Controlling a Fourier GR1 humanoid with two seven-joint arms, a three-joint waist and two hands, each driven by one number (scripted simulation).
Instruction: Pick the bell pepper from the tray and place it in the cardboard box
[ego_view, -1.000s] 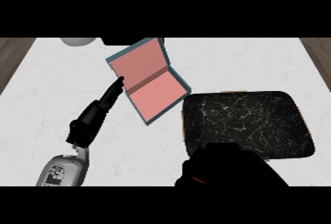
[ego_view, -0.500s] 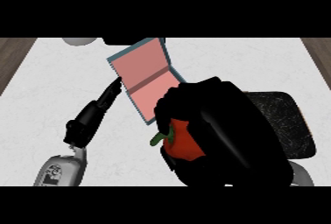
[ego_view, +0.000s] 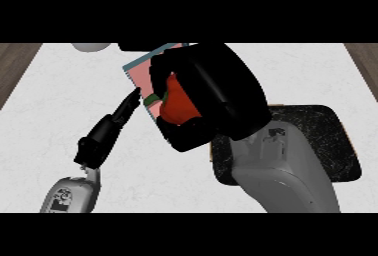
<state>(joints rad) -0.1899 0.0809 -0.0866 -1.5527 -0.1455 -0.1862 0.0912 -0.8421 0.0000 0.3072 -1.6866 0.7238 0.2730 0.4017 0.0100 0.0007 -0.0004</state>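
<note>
Now the right hand (ego_view: 210, 95) curls round the red bell pepper (ego_view: 176, 102), green stem pointing left.

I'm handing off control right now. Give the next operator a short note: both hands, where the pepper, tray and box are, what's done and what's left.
Right hand: curled round the red bell pepper with green stem, held over the pink-lined cardboard box.
Left hand: fingers straight, empty, beside the box's left edge.
Black speckled tray: on the counter at right, no pepper on the part in view.
Done: pepper picked off the tray.
Left: lower it into the box, release.
</note>
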